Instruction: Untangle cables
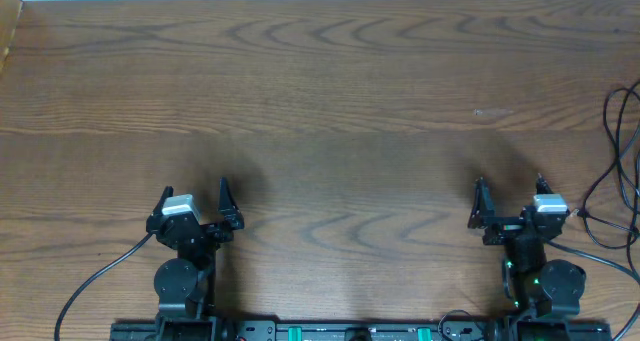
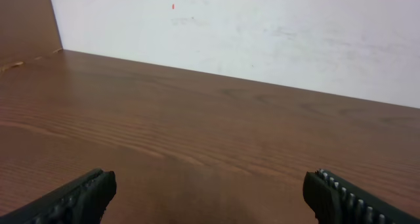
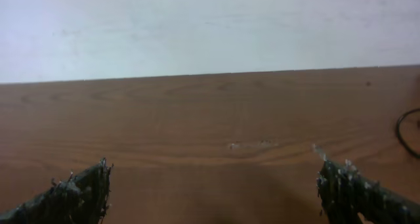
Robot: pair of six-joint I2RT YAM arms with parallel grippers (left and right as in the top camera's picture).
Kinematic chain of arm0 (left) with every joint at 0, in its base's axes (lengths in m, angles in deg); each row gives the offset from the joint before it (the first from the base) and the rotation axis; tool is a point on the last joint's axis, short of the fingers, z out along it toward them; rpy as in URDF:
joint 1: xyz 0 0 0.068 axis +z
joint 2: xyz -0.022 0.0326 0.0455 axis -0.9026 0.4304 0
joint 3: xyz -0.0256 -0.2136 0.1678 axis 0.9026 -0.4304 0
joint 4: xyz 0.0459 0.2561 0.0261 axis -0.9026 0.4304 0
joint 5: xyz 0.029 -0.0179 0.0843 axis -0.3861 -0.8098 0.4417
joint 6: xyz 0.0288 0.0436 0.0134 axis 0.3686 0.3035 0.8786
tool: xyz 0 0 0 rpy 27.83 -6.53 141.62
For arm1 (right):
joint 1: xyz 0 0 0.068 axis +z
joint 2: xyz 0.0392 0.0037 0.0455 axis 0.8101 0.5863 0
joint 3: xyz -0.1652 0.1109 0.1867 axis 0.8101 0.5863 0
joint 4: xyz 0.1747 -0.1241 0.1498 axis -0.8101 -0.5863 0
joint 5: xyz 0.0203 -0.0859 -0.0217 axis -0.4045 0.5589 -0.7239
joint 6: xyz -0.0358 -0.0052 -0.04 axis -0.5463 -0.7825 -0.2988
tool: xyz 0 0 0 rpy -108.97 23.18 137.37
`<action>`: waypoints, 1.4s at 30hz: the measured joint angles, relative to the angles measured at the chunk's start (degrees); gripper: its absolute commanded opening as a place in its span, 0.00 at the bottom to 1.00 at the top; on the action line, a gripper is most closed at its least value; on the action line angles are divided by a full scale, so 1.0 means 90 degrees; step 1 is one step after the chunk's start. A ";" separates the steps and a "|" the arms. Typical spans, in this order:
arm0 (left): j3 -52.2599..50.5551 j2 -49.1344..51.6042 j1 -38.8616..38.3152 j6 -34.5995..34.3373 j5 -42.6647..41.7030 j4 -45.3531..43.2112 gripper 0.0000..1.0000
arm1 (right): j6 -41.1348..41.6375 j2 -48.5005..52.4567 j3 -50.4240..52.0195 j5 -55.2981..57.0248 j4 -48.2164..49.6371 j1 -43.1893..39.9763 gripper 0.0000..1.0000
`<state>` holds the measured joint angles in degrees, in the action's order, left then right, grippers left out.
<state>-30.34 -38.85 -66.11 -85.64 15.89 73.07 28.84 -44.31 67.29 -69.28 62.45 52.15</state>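
Thin black cables (image 1: 618, 146) loop at the far right edge of the wooden table (image 1: 330, 101), mostly cut off by the frame. One black loop also shows at the right edge of the right wrist view (image 3: 405, 129). No white cord is in view. My left gripper (image 1: 194, 188) is open and empty near the front left, with bare wood between its fingers (image 2: 210, 184). My right gripper (image 1: 510, 181) is open and empty near the front right (image 3: 213, 178), to the left of the cables and apart from them.
A white wall (image 2: 262, 33) stands behind the table's far edge. Thicker black arm wires (image 1: 90, 281) (image 1: 605, 259) trail from the left arm and the right arm. A pale scuff (image 1: 492, 112) marks the wood.
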 measured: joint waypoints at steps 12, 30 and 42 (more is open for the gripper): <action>0.0000 0.0000 0.0000 0.0000 0.0000 0.0000 0.96 | -0.0741 0.0000 0.0000 0.0080 0.0002 0.0097 0.99; 0.0000 0.0000 0.0000 0.0000 0.0000 0.0000 0.96 | -0.0811 0.0000 0.0000 0.0083 0.0002 0.0097 0.99; 0.0000 0.0000 0.0000 0.0000 0.0000 0.0000 0.96 | -0.0814 0.0000 0.0000 0.0083 0.0002 0.0097 0.99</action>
<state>-30.34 -38.85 -66.11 -85.64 15.89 73.07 21.51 -44.31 67.29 -68.54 62.47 53.02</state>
